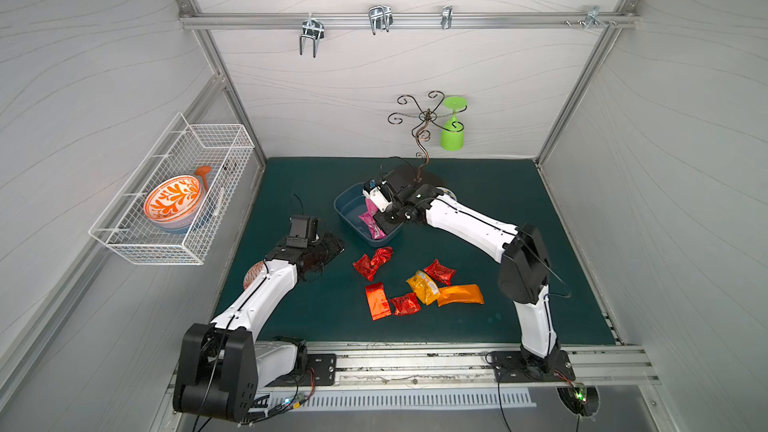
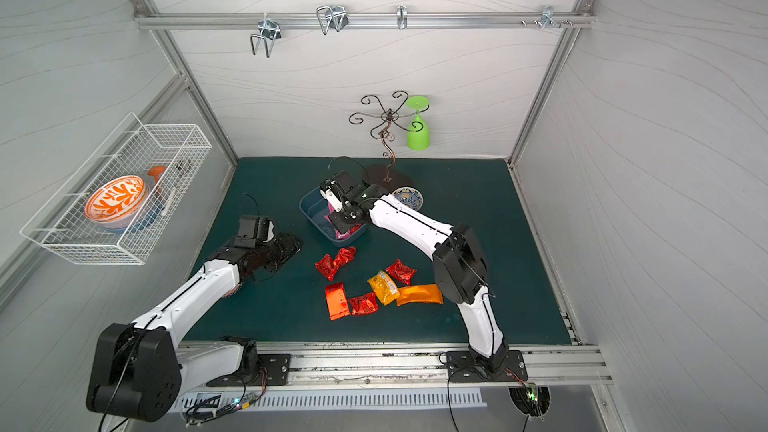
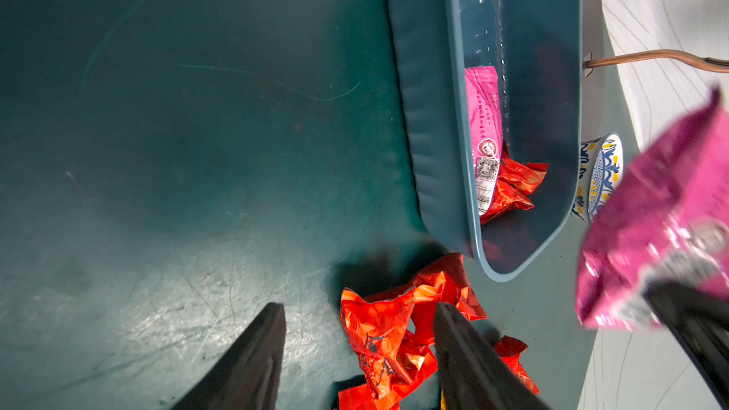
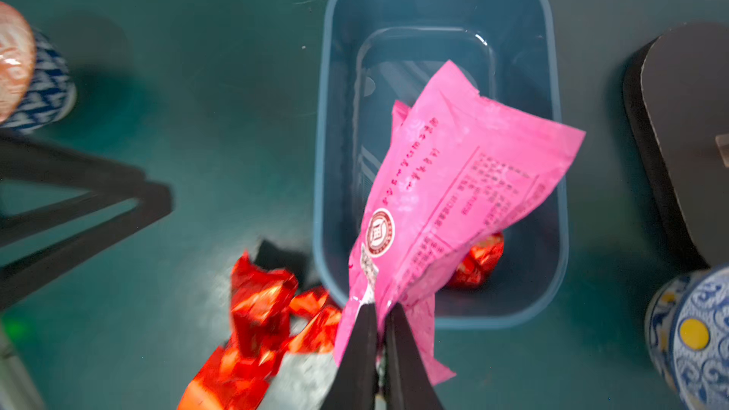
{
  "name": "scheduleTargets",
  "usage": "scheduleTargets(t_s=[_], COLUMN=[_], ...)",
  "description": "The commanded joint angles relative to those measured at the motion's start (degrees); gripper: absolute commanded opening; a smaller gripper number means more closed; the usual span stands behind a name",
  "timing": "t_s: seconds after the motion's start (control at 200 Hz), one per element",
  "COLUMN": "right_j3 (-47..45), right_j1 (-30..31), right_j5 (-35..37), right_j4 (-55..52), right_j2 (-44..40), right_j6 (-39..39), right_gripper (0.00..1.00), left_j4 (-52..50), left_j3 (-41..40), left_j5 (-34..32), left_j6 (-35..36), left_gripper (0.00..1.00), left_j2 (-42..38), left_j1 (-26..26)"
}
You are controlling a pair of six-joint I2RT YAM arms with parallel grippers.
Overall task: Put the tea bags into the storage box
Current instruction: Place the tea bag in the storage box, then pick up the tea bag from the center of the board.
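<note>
Crinkly red, orange and yellow foil tea bags (image 1: pixel 378 301) lie loose on the green mat (image 1: pixel 519 209), the left gripper (image 3: pixel 359 305) hovering half-open and empty beside them, while farther back the right gripper (image 4: pixel 380 311), its arm bent inward, pinches a long pink sachet (image 4: pixel 465 175) over the dark blue storage box (image 1: pixel 349 209).

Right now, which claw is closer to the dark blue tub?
The right gripper: shut on a pink tea bag, it hangs over the storage box. The left gripper stands open beside the box, above the mat.

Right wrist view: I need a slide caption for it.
The right tool shut on a pink tea bag above the blue storage box.
</note>
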Motion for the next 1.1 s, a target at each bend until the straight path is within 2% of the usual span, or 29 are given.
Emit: scheduleTargets(t_s=[0.0, 0.165, 0.265, 0.435, 0.865, 0.985, 1.09], right_j3=[4.0, 5.2, 4.9, 2.4, -18.7, -22.9, -24.2], right_j1=[-0.4, -0.6, -0.6, -0.5, 0.3, 1.0, 1.7], right_j5=[-0.1, 0.5, 1.0, 1.2, -3.7, -4.5, -5.6], right_j4=[-0.6, -1.1, -1.5, -1.0, 2.2, 3.3, 3.6], right_j2=[3.8, 7.2, 7.7, 4.8, -11.9, -13.5, -12.7], right_j6=[-2.0, -2.0, -1.6, -0.8, 3.4, 3.3, 3.1], right_gripper=[0.09, 0.10, 0.15, 0.46, 0.48, 0.49, 0.54], left_j4=[-0.2, -0.2, -0.1, 0.1, 1.0, 1.2, 1.3], left_j3=[0.2, -0.2, -0.3, -0.2, 0.1, 0.1, 0.3], left_j5=[-0.2, -0.4, -0.5, -0.4, 0.1, 0.2, 0.5], left_j6=[0.4, 0.4, 0.4, 0.4, 0.2, 0.2, 0.1], left_gripper=[0.64, 0.64, 0.64, 0.64, 0.64, 0.64, 0.64], left_j2=[-1.2, -1.3, -1.3, -1.1, 0.0, 0.5, 0.8], left_j1=[0.2, 0.2, 0.2, 0.2, 0.2, 0.3, 0.3])
